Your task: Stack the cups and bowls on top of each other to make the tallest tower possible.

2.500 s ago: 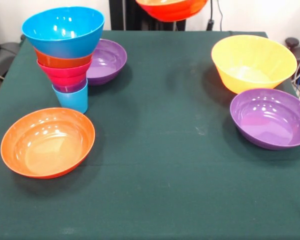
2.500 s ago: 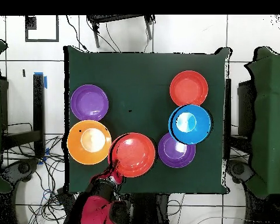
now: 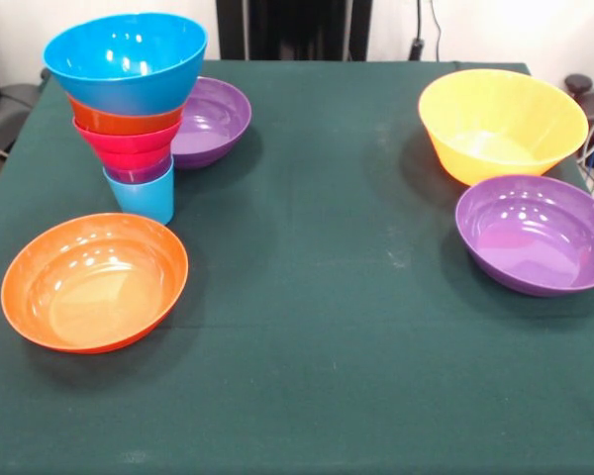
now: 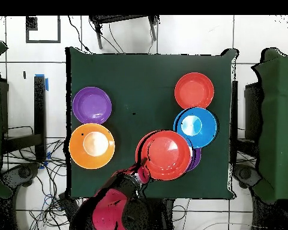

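The tower (image 3: pixel 129 109) stands at the table's left: light blue cup (image 3: pixel 144 198) lowest, then the purple cup, the pink bowl, the small orange bowl and the blue bowl (image 3: pixel 126 57) on top. From above, only the blue bowl (image 4: pixel 196 127) of the tower shows. My gripper (image 4: pixel 142 174) shows only in the overhead view, shut on the rim of a wide orange-red bowl (image 4: pixel 167 154) held above the table next to the tower. The front view shows neither the gripper nor this bowl.
A second orange-red bowl (image 3: pixel 94 280) (image 4: pixel 194 90) lies in front of the tower. One purple bowl (image 3: pixel 210 121) lies behind the tower, partly under the held bowl from above (image 4: pixel 196 160). The yellow-orange bowl (image 3: pixel 502 124) (image 4: pixel 92 145) and another purple bowl (image 3: pixel 535 233) (image 4: pixel 92 105) lie at the right.
In the overhead view the held orange-red bowl and the arm moved right, toward the tower. The bowl has left the top edge of the front view.
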{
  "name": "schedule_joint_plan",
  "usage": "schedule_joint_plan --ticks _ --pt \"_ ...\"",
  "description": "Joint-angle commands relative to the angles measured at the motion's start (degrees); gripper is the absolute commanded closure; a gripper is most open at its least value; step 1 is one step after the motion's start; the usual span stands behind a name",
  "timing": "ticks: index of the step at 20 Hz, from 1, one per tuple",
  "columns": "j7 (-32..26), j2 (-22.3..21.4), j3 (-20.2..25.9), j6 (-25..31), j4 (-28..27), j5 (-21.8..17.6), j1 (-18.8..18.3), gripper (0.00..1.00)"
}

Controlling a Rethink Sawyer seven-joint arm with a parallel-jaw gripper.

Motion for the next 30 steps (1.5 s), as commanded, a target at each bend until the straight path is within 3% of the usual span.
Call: schedule_joint_plan --ticks 1,30 --pt "-5.4 -0.6 8.2 6.3 -1.7 -5.1 -2.4 1.00" --pt "-6.5 -4.1 16.1 10.4 -1.8 -11.3 -8.2 1.00"
